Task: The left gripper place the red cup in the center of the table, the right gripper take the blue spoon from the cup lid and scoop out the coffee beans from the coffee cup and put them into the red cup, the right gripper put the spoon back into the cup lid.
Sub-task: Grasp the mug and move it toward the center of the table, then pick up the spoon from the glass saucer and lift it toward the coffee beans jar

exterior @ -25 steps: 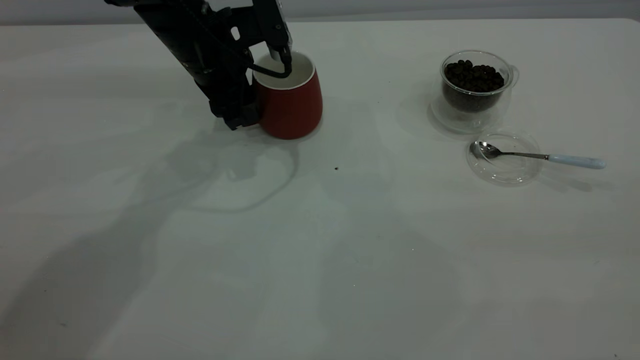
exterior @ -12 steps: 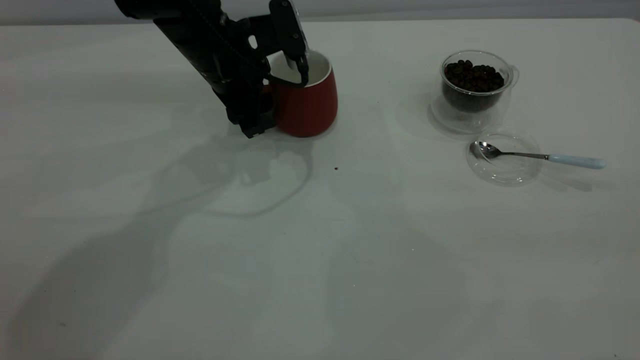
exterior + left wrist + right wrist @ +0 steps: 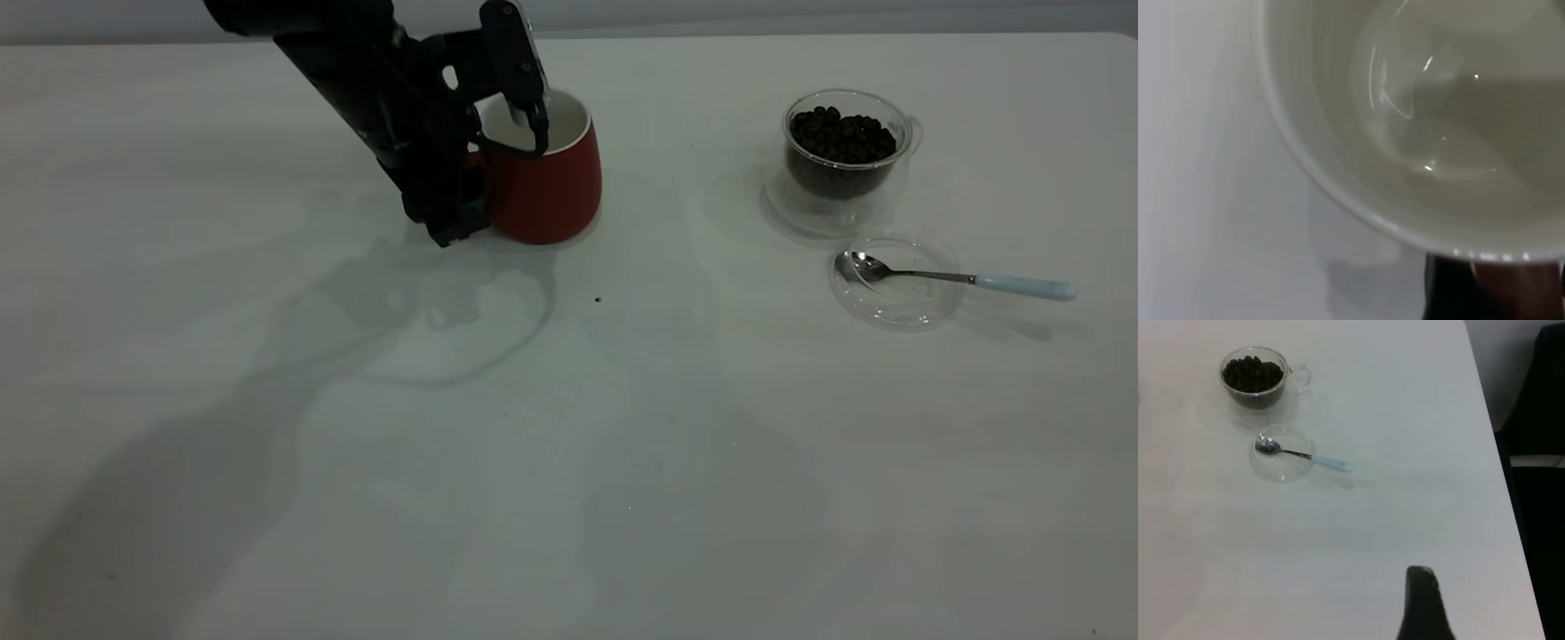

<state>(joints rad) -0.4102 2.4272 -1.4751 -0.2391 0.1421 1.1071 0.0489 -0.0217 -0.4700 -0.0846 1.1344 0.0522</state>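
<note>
The first step looks nearly finished but not closed out; the left gripper (image 3: 502, 142) is clamped on the handle of the red cup (image 3: 544, 182), both fingers outside the cup, around its handle; the cup appears to sit upright on the table (image 3: 569, 444), a little behind the middle and well apart from the glassware on the right arm's side; the left wrist view shows only the cup's white inside (image 3: 1431, 120), which holds nothing, so no beans have been moved; whether this spot counts as the center is a judgement, and it seems close enough that letting go and drawing the arm clear is what remains of this step.

Everything after that is untouched; the coffee cup (image 3: 843, 147) is heaped with the coffee beans (image 3: 840, 135); just in front of it lies the cup lid (image 3: 896, 280), with the blue spoon (image 3: 960, 278) resting bowl-down in it and its pale handle sticking out over the rim; the right gripper (image 3: 1423, 603) hangs well back from these things, only one dark finger showing at the edge of its own wrist view, so I cannot tell whether it is apart or together; taking the spoon, scooping, tipping beans into the red cup and returning the spoon are all still to do.
</note>
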